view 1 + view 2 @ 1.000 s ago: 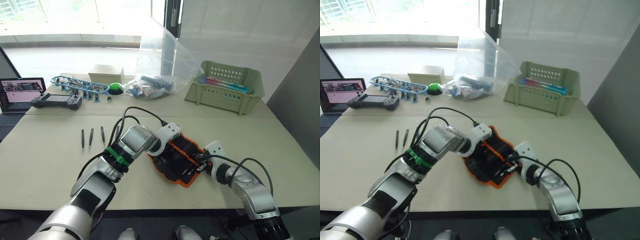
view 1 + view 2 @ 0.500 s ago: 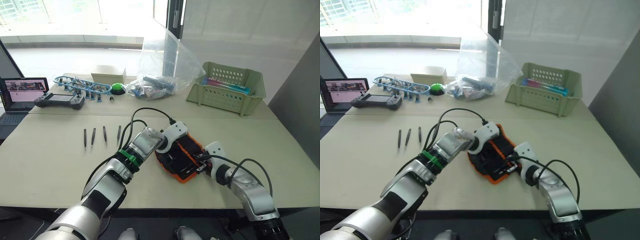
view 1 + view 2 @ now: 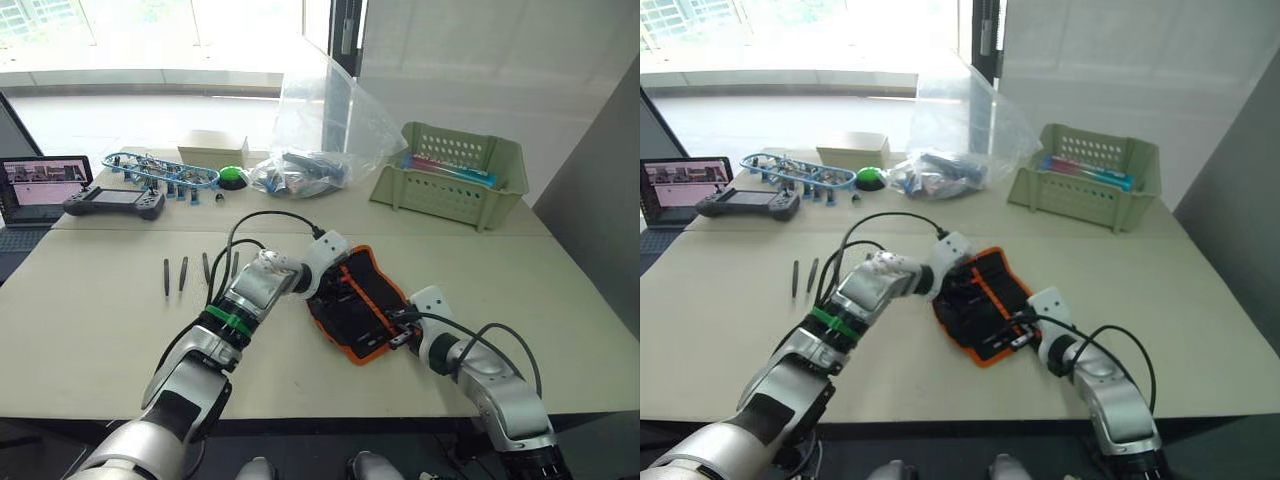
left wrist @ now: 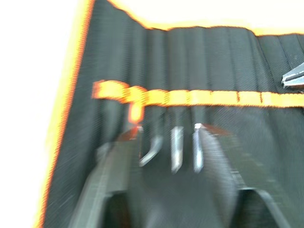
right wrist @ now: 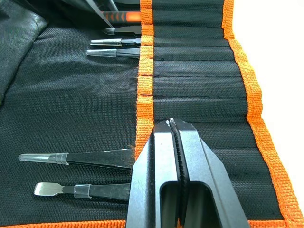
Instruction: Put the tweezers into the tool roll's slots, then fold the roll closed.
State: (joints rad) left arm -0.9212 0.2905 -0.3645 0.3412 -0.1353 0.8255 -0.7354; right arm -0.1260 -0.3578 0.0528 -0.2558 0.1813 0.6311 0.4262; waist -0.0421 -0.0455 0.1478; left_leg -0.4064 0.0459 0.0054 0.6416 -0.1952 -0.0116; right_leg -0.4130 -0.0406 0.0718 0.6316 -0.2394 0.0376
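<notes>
The black tool roll (image 3: pixel 360 300) with orange edging lies unrolled on the table in front of me. Its slots (image 5: pixel 190 90) run across the inner face. Several tweezers (image 5: pixel 76 159) with capped tips sit tucked in them. My left gripper (image 3: pixel 325 260) hovers at the roll's far left end, open, and the ends of three tweezers (image 4: pixel 175 147) show between its fingers (image 4: pixel 118 156). My right gripper (image 5: pixel 171 124) is shut, with its tips resting on the orange pocket trim near the roll's right end. Several loose tweezers (image 3: pixel 183 273) lie in a row on the table to the left.
A green perforated basket (image 3: pixel 450 175) stands at the back right and a clear plastic bag (image 3: pixel 320 130) at the back centre. A game controller (image 3: pixel 113 203), blue parts (image 3: pixel 160 170), a green button (image 3: pixel 232 178) and a small box (image 3: pixel 212 148) line the back left.
My left gripper has opened and moved slightly at the roll's far left end. The right gripper stays on the roll.
</notes>
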